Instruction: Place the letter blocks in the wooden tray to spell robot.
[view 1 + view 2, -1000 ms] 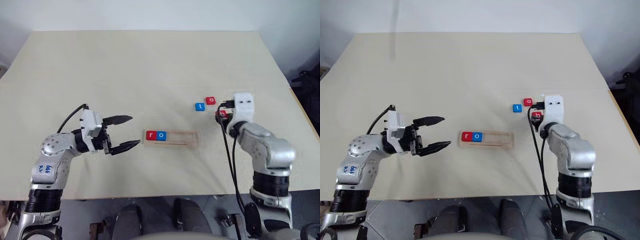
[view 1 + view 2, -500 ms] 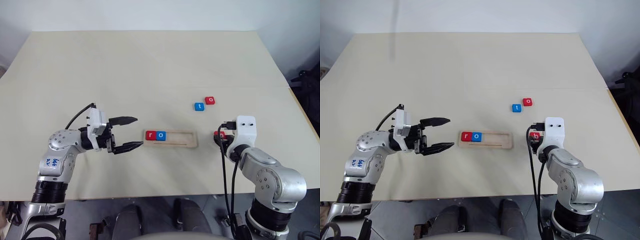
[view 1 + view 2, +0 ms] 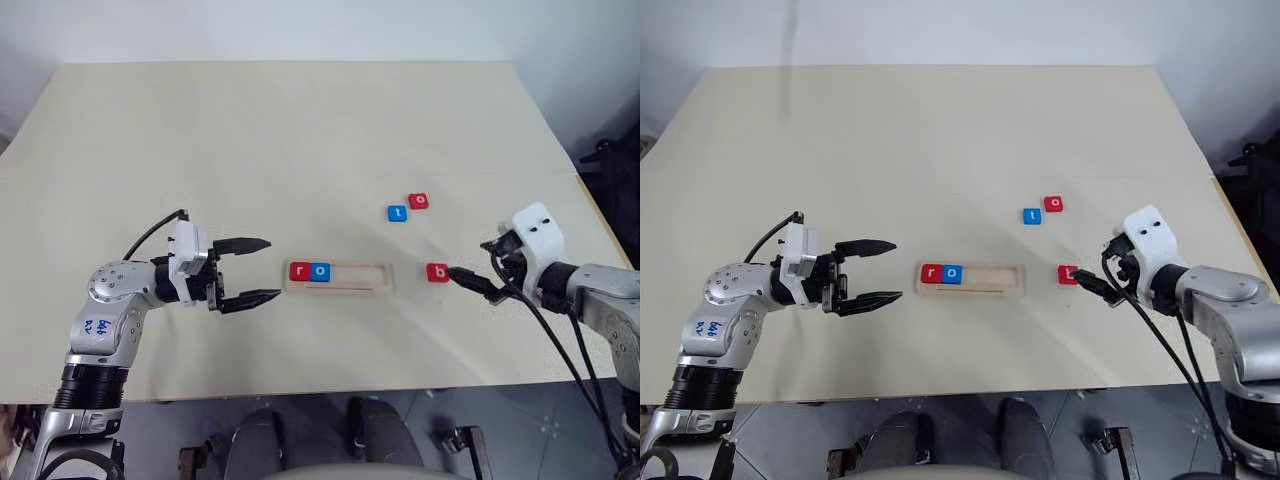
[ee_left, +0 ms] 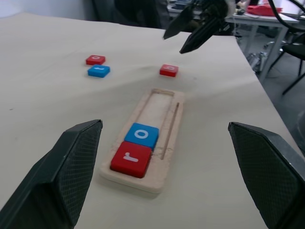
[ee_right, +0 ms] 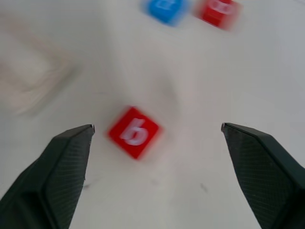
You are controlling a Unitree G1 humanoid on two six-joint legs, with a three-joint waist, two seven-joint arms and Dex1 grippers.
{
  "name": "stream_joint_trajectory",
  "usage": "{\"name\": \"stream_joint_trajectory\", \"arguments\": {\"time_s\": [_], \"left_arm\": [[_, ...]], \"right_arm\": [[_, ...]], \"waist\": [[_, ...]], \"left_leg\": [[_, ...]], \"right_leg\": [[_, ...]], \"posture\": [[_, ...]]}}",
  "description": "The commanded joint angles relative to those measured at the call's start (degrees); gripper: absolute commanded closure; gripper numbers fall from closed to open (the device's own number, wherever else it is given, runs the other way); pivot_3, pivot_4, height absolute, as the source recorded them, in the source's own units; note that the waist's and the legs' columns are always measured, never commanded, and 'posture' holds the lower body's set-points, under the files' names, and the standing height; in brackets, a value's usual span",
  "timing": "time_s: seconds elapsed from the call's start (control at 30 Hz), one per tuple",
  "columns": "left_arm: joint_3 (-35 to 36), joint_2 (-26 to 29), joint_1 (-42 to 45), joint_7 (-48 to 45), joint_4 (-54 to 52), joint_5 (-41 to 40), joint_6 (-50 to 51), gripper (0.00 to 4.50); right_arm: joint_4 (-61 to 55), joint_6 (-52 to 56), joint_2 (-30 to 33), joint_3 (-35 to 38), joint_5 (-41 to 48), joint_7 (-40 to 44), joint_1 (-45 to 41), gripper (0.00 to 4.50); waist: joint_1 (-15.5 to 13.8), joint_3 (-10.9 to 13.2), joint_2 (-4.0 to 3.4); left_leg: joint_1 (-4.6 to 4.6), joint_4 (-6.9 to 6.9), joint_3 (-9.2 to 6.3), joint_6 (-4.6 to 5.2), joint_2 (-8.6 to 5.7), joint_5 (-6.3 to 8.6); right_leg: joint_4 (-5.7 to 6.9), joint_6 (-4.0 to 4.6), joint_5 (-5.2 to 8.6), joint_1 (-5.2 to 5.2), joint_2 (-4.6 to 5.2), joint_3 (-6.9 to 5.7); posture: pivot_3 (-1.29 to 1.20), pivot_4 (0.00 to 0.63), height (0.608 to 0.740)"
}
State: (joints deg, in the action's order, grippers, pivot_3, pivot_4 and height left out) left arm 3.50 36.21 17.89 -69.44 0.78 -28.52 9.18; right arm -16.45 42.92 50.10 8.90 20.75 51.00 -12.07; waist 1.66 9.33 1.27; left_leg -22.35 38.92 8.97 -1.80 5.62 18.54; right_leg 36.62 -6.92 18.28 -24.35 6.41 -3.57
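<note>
So on the left side of the table (image 3: 300,130) the left gripper (image 3: 262,270) hangs well above the surface, fingers spread apart and holding nothing, pointed at the left end of the wooden tray (image 3: 340,276). The tray lies near the middle with the red r block (image 3: 301,270) and blue o block (image 3: 321,270) touching side by side at its left end; the remaining slots are bare wood. Just right of the tray, the red b block (image 3: 437,272) lies flat on the table. Farther back, the blue t block (image 3: 398,213) and red o block (image 3: 419,201) lie close together. The right gripper (image 3: 470,279) is just right of the b, fingers wide apart, not holding it.
</note>
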Motion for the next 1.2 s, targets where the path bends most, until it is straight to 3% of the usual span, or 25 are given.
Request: {"name": "stream_joint_trajectory", "arguments": {"time_s": [0.03,0.17,0.4,0.5,0.67,0.77,1.0,1.2], "left_arm": [[-0.1,0.4,0.5,-1.6,-1.0,0.3,-1.8,0.0],[-1.5,-0.9,1.4,-2.1,-1.2,1.1,-3.2,0.0],[-2.5,-1.4,2.6,-1.6,-2.1,1.2,-2.7,0.0],[-1.9,-1.5,2.3,-1.2,-2.8,0.4,-2.3,0.0],[0.1,-2.6,1.0,-0.2,-5.0,-2.0,-2.6,0.0],[0.5,-2.8,0.3,0.6,-5.7,-2.2,-2.1,0.0],[3.9,-1.4,-5.1,4.3,-6.2,-1.4,-1.9,0.0],[5.6,-0.9,-9.0,5.9,-7.0,-1.1,-2.1,0.0]], "right_arm": [[9.4,-17.2,3.1,-4.0,-2.9,11.9,-2.0,0.03],[23.6,-25.9,3.0,-10.3,-6.0,20.6,-10.3,0.03],[40.3,-35.9,-0.3,-17.5,-12.2,26.8,-21.2,0.03],[43.2,-36.7,-1.2,-18.6,-13.5,27.7,-22.7,0.59],[44.3,-37.5,-1.4,-18.4,-13.5,29.7,-22.4,2.15],[43.3,-38.2,-1.6,-18.1,-12.9,30.4,-21.9,3.04],[26.1,-23.3,-6.3,-17.6,-7.6,27.1,-23.4,3.04],[13.5,-10.0,-11.5,-22.1,-7.2,21.8,-25.2,3.04]], "waist": [[-0.1,0.0,-0.03],[-0.1,0.1,-0.05],[-0.1,0.1,-0.12],[-0.1,0.1,-0.12],[-0.2,0.1,-0.12],[-0.2,0.1,-0.12],[0.3,0.2,-0.24],[-0.5,0.2,-0.26]], "left_leg": [[0.01,0.02,0.03,0.0,-0.01,0.0],[0.02,0.16,0.07,-0.02,0.01,-0.01],[0.02,0.18,0.12,-0.04,0.03,-0.02],[0.02,0.22,0.16,-0.04,0.03,-0.03],[0.04,0.24,0.16,-0.05,0.04,-0.03],[0.04,0.25,0.16,-0.05,0.03,-0.03],[0.09,0.24,0.17,-0.07,0.07,-0.04],[0.04,0.24,0.12,-0.11,0.04,-0.01]], "right_leg": [[-0.01,-0.03,-0.02,0.0,0.01,0.01],[0.03,-0.06,-0.04,0.01,0.02,0.03],[0.04,-0.07,-0.04,0.0,0.03,0.03],[0.08,-0.08,-0.05,0.0,0.05,0.04],[0.16,-0.08,-0.05,0.0,0.06,0.04],[0.16,-0.08,-0.05,0.0,0.08,0.04],[0.33,-0.02,-0.02,-0.13,0.04,0.12],[0.34,0.02,0.0,-0.15,0.09,0.09]], "posture": [[0.0,0.15,0.74],[0.0,0.15,0.74],[0.0,0.15,0.74],[0.0,0.15,0.74],[0.0,0.15,0.74],[0.0,0.15,0.74],[0.0,0.15,0.74],[0.0,0.15,0.74]]}}
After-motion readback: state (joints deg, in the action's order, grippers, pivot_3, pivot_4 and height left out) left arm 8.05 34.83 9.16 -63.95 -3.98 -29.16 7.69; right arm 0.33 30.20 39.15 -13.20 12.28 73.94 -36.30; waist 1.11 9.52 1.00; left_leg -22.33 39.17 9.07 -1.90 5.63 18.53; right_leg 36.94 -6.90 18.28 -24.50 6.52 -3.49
